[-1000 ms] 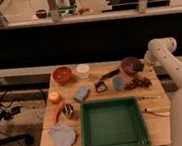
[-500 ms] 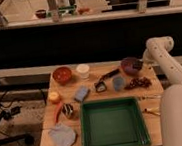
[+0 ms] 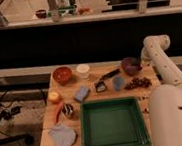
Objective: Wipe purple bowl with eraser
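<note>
Here's the wooden desk (image 3: 52,144), and at its back right corner sits the round, shallow, dark purple bowl (image 3: 131,65), right up against the white robot arm (image 3: 159,61) that bends down over that edge. The gripper itself is in view at the bowl's right edge, but whether the jaws are spread or pressed together I cannot tell. The small black eraser block can't be picked out with any certainty. Just left of the purple bowl lies a black-handled brush tool (image 3: 104,80), slanting toward the desk's middle, with a small greyish-blue cup-like thing (image 3: 118,83) beside it and a dark reddish cluster (image 3: 138,83), possibly grapes, in front of the bowl. Along the back row stand a red-orange bowl (image 3: 62,74) and a white cup (image 3: 83,70). A blue sponge (image 3: 81,93) rests near the centre, a yellow round fruit (image 3: 54,96) at the left edge, a grey crumpled cloth (image 3: 62,136) in the front left corner, and a big green rectangular tray (image 3: 116,141) fills the front.
</note>
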### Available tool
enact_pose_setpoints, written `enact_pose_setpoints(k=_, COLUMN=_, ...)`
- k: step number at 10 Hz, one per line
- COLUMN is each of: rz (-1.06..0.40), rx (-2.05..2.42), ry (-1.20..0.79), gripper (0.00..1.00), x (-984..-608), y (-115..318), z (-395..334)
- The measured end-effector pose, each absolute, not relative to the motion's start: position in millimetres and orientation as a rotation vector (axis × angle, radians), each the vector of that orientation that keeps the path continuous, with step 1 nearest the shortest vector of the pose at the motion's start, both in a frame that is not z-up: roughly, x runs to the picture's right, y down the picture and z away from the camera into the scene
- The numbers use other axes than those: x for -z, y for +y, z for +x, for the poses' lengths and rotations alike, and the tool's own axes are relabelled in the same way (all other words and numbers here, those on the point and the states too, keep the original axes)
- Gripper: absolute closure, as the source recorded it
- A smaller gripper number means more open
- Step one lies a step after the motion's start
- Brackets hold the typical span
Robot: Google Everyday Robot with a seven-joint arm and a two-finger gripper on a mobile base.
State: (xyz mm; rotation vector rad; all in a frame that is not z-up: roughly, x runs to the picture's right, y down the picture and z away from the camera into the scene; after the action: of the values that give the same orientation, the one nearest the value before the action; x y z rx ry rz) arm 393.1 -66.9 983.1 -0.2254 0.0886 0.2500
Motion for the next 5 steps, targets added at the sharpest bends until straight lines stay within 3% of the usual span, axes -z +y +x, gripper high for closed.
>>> enact_pose_setpoints(k=5, rz=-0.172, rx=-0.211, ry=0.057, gripper=0.86, x=-988.6, y=-89.7, z=347.9)
